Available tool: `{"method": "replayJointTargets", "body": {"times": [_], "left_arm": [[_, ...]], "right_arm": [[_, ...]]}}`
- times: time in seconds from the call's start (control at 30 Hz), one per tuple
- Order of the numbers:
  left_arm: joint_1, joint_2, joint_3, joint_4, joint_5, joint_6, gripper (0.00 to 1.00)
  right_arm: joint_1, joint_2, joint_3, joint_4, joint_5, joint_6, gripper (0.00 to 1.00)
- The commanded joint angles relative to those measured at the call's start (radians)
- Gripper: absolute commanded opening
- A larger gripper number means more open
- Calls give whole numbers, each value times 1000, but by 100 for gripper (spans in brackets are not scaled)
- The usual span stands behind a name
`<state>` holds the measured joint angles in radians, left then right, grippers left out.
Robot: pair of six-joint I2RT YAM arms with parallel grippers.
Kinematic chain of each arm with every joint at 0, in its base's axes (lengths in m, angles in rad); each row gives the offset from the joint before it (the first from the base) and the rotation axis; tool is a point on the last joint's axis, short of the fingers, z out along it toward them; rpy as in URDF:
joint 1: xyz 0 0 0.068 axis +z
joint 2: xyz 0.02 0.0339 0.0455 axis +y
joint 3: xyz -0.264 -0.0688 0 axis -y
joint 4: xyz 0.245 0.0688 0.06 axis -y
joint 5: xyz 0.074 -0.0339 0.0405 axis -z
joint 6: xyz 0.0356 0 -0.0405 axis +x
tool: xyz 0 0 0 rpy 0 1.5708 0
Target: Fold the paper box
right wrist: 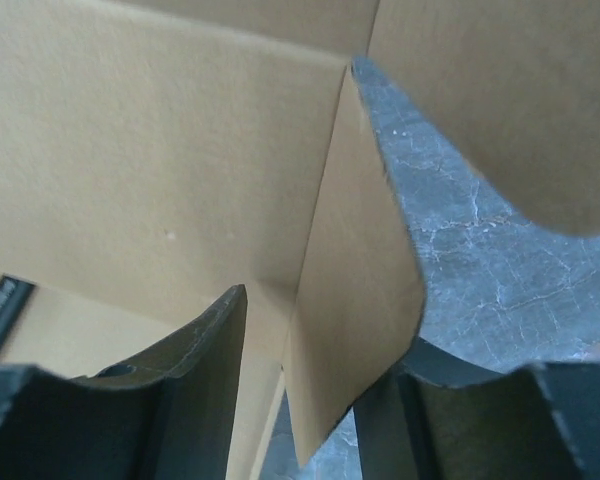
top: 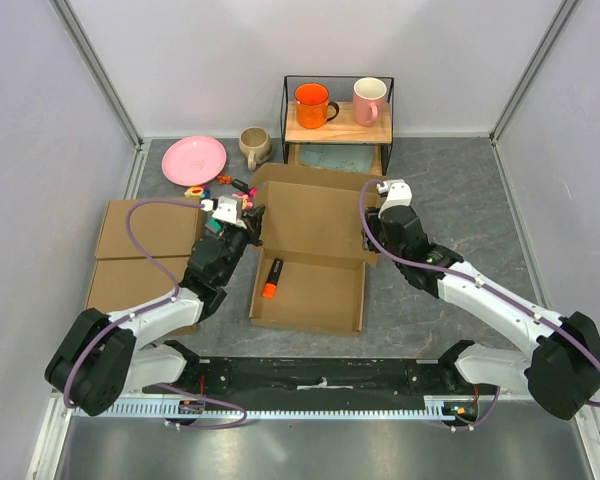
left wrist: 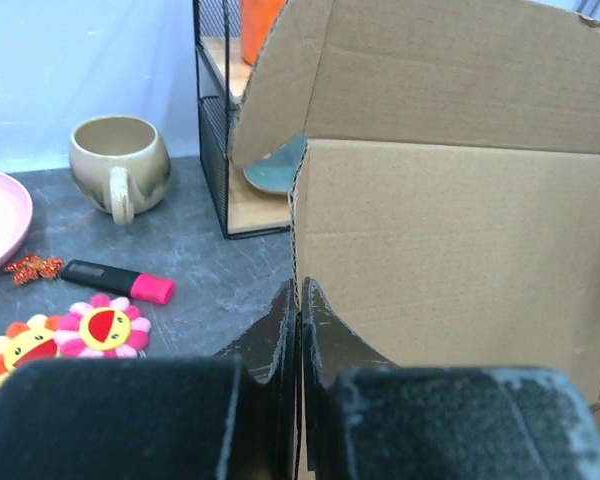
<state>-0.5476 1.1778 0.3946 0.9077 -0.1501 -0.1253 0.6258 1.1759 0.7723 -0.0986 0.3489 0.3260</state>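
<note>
A grey stone-patterned table (top: 450,190) fills the overhead view, walled by pale panels. At its centre lies the paper box (top: 315,250), a plain brown cardboard mailer partly formed: a shallow tray toward 6 o'clock, with its lid panel and flaps spread toward 12 o'clock. At 9 o'clock from it, two flat brown boxes (top: 145,235) sit edge to edge. At 12 o'clock stands a black wire shelf (top: 340,132) with a wooden board that carries an orange mug (top: 311,104) and a pink mug (top: 369,100) side by side. A pink plate (top: 193,159) rests at 11 o'clock, and a beige mug (top: 254,146) stands between the plate and the shelf. The left gripper (left wrist: 298,288) meets the paper box at its 9 o'clock edge; its wrist camera shows the two black fingers pressed together, pinching the thin edge of an upright cardboard panel. The right gripper (right wrist: 320,320) is at the box's 3 o'clock edge; its fingers stand apart, straddling a rounded side flap, with a gap visible between the flap and one finger. Inside the tray lies a black and orange marker (top: 272,278). On the table at 10 o'clock from the box are a black and pink highlighter (left wrist: 120,281) and a small sunflower toy (left wrist: 100,325), near the plate.
</note>
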Motion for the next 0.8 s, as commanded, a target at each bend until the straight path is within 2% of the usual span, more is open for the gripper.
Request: {"method": "replayJointTargets", "body": {"times": [0.0, 0.13, 0.4, 0.53, 0.77], "left_arm": [[-6, 26, -19, 207, -74, 69, 2], [-6, 58, -31, 270, -75, 69, 2], [-6, 66, -42, 301, -66, 101, 2], [-5, 59, -51, 313, -55, 124, 2], [-6, 60, -59, 327, -39, 151, 2]], "right_arm": [[3, -15, 41, -78, -48, -4, 52], [3, -12, 50, -104, -83, -18, 54], [3, 16, 119, -159, -74, -51, 47], [-9, 27, 195, -203, -54, -76, 55], [-52, 60, 326, -262, -128, -94, 57]]}}
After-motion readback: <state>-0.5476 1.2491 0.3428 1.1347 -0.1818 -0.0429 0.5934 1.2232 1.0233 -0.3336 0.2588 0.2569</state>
